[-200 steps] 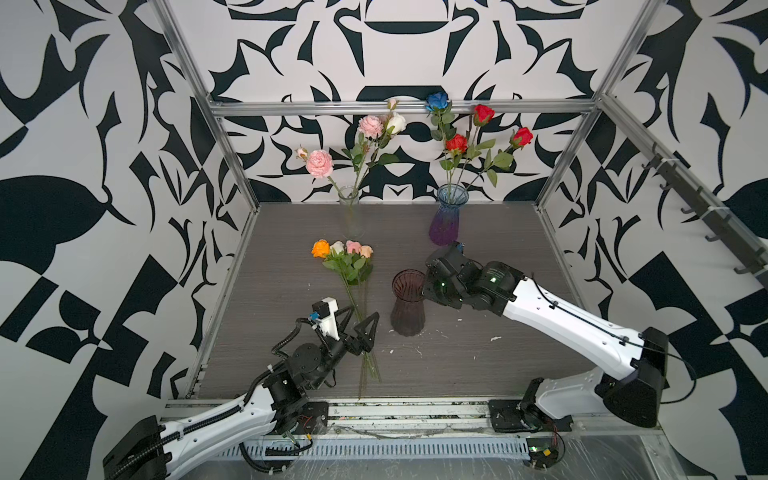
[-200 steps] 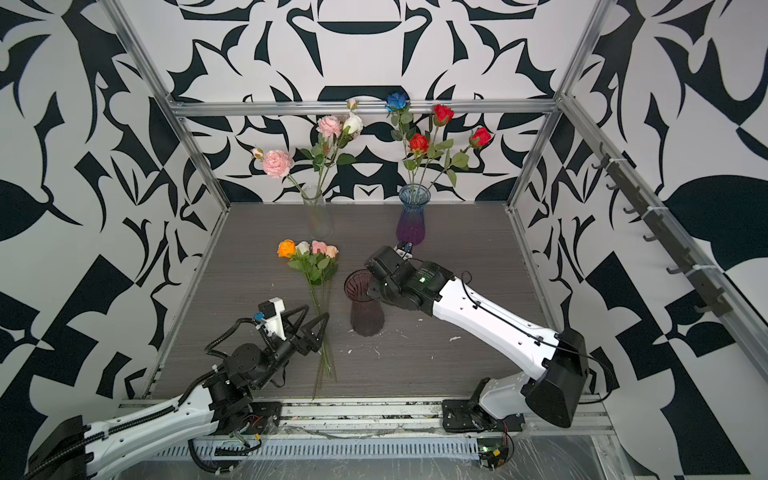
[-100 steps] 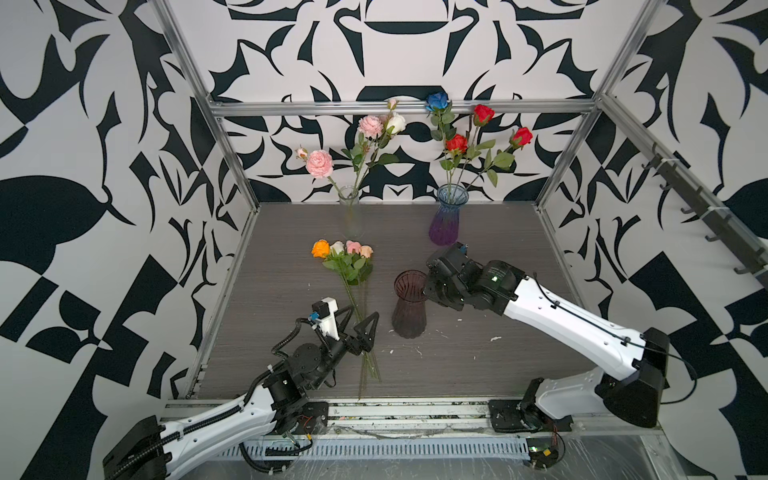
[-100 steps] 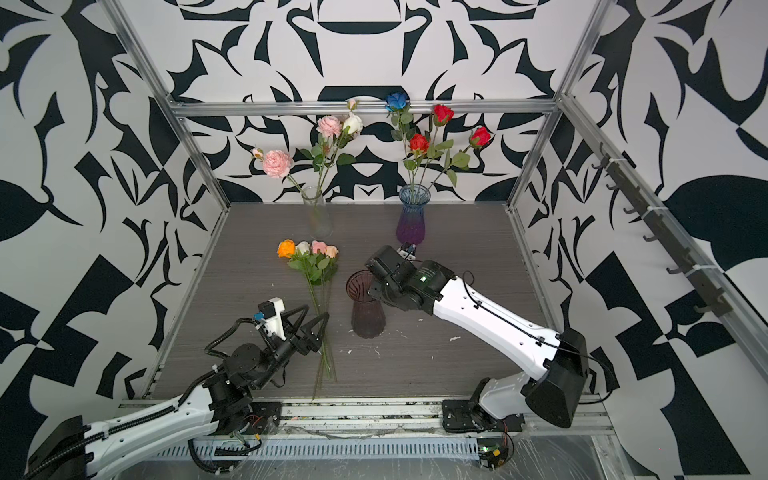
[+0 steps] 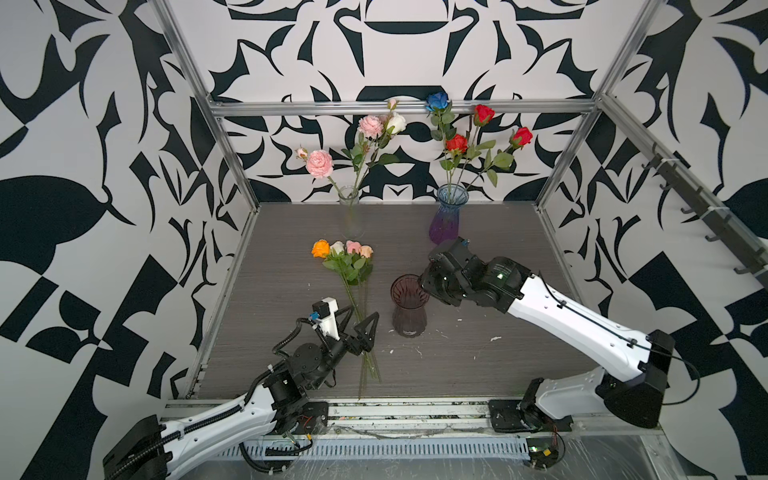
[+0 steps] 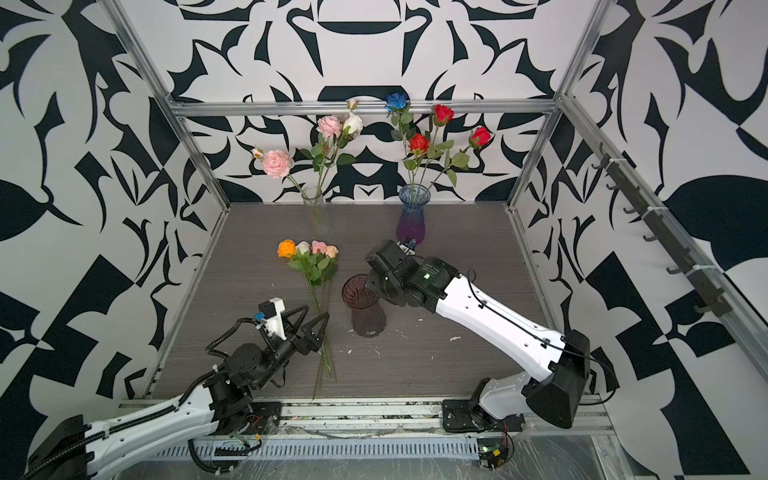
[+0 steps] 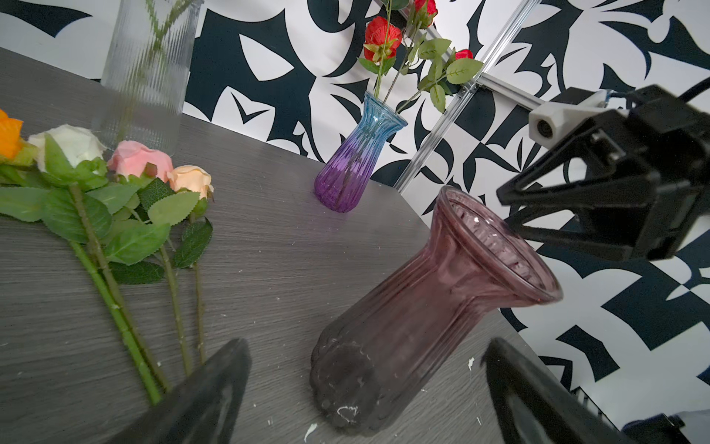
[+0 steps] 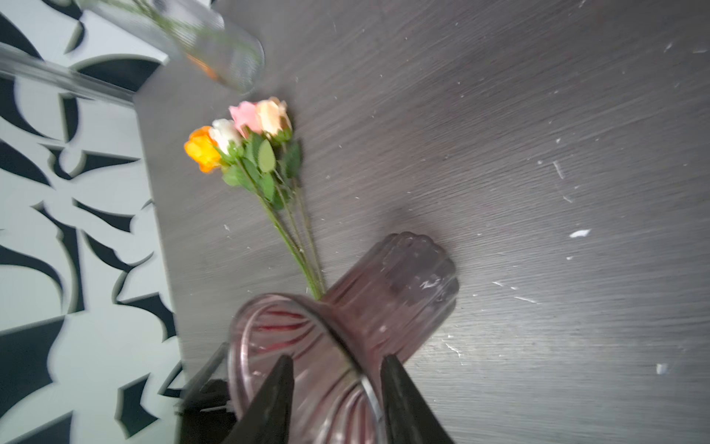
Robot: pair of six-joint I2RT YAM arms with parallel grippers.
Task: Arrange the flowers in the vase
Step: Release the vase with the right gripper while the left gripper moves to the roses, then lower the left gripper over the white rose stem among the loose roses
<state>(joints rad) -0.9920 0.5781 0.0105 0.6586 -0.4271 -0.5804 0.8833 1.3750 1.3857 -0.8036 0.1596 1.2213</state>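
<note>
The left gripper (image 5: 365, 312) hangs wide open, empty, over the stems of the flowers (image 5: 345, 259); the right gripper (image 8: 337, 359) straddles the rim of the vase (image 5: 409, 318) (jaws parted, not pinching).

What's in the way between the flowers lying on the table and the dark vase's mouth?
Only the right gripper, open, straddling the rim of the dark vase on the side away from the flowers. Nothing visible lies between them.

We see ribbed, glossy plum glass in the vase (image 7: 422, 315), matt grey woodgrain (white-flecked) on the table (image 7: 276, 261), satin metal rails (image 5: 291, 109).
</note>
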